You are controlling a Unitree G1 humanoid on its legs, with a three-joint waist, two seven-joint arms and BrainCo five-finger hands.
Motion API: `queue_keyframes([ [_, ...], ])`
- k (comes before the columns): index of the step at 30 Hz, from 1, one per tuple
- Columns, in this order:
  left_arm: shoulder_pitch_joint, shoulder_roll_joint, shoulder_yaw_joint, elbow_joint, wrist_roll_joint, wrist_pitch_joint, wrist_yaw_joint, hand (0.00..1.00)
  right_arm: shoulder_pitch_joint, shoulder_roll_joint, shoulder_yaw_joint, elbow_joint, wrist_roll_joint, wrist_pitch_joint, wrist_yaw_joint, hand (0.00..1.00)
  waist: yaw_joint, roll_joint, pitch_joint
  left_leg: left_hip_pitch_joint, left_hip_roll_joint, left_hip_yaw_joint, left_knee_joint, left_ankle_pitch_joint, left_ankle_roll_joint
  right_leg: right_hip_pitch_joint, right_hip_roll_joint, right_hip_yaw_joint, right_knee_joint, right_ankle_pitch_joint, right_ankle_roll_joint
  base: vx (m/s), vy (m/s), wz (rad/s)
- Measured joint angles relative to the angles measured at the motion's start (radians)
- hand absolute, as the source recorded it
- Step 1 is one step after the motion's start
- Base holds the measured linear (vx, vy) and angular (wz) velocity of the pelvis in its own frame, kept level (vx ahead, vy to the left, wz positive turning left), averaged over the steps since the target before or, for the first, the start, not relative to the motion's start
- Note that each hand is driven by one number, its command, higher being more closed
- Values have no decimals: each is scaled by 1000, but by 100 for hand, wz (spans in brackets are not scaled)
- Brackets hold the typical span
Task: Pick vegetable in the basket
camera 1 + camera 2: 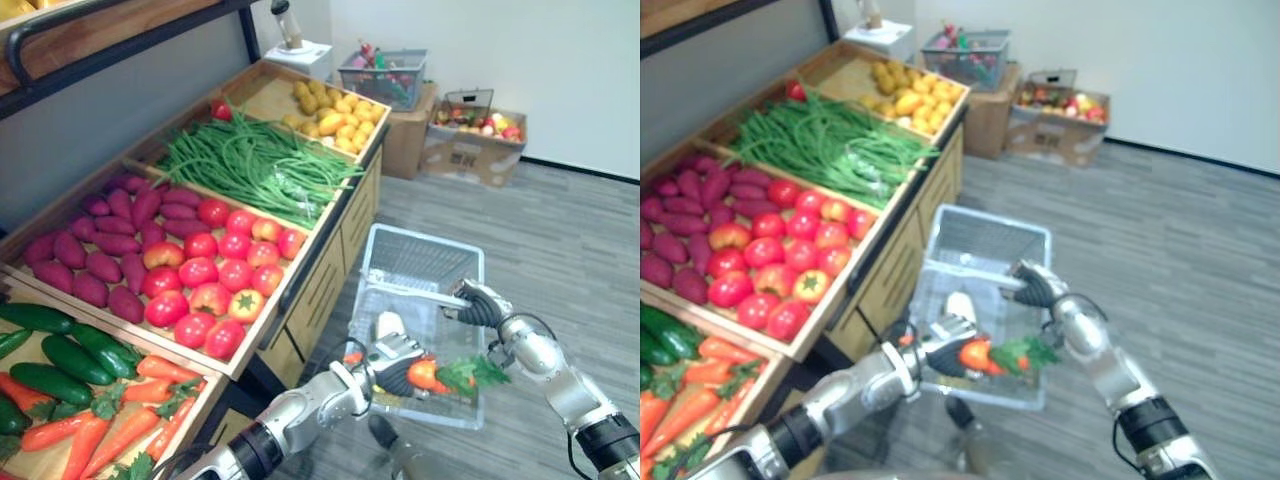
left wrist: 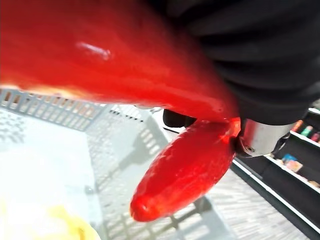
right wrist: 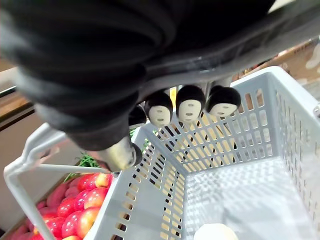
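Orange carrot (image 1: 424, 374), half hidden, grasped by left robot hand (image 1: 395, 356) over basket (image 1: 420, 262), right robot hand (image 1: 482, 303) gripping handle (image 1: 428, 292)

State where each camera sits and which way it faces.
Left eye view: head, looking down at the produce stand and basket; both arms show.
Right eye view: same scene, slightly rightward.
Left wrist view: along the left hand, at its carrot over the basket.
Right wrist view: along the right hand, into the basket.
Shared: the basket.
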Motion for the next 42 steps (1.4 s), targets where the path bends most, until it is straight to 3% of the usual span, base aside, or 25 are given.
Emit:
queue_keyframes([
  [5, -5, -37, 66, 125, 82, 40, 2, 100, 54, -7, 1, -4, 110, -1, 59, 100, -28, -2, 7, -10, -42, -19, -52, 18, 13, 0, -28, -4, -19, 6, 8, 27, 37, 10],
  [6, -5, -49, 81, 141, 106, 51, 8, 0, 69, -6, 3, -5, 140, -1, 74, 100, -35, -3, 8, -16, -51, -28, -62, 20, 16, 0, -38, -5, -26, 7, 11, 23, 38, 14],
  [13, -7, -105, 139, 274, 153, 97, 40, 0, 142, -17, -34, -7, 226, -2, 106, 100, -58, -21, 25, -27, -109, -73, -114, 32, 36, 18, -97, -27, -66, 15, 24, 5, 57, 16],
  [18, -7, -104, 150, 288, 154, 97, 38, 0, 175, -35, -69, -7, 257, 2, 120, 100, -74, -27, 30, -37, -135, -99, -124, 31, 42, 19, -127, -31, -85, 22, 35, 1, 53, 9],
  [30, -14, -114, 150, 293, 155, 93, 37, 0, 217, -33, -108, 0, 286, 1, 118, 100, -96, -31, 34, -58, -141, -130, -118, 27, 49, 19, -149, -49, -99, 28, 44, 12, 42, 6],
  [33, -13, -106, 150, 220, 152, 93, 38, 0, 237, -25, -132, 25, 286, -3, 114, 100, -96, -29, 34, -74, -139, -157, -111, 24, 56, 19, -159, -72, -101, 28, 44, 15, 37, 24],
  [37, -4, -95, 144, 23, 140, 64, 51, 0, 275, 9, -164, 112, 271, -5, 92, 100, -67, -21, 30, -91, -129, -195, -98, 21, 63, 33, -170, -106, -101, 28, 44, 16, 38, 28],
  [42, 59, -30, 128, -329, 55, -19, 87, 0, 355, 103, -267, 254, 162, -5, 39, 100, -36, 7, 6, -128, -115, -303, -88, 24, 79, 65, -201, -211, -101, 22, 36, -6, 19, 55],
])
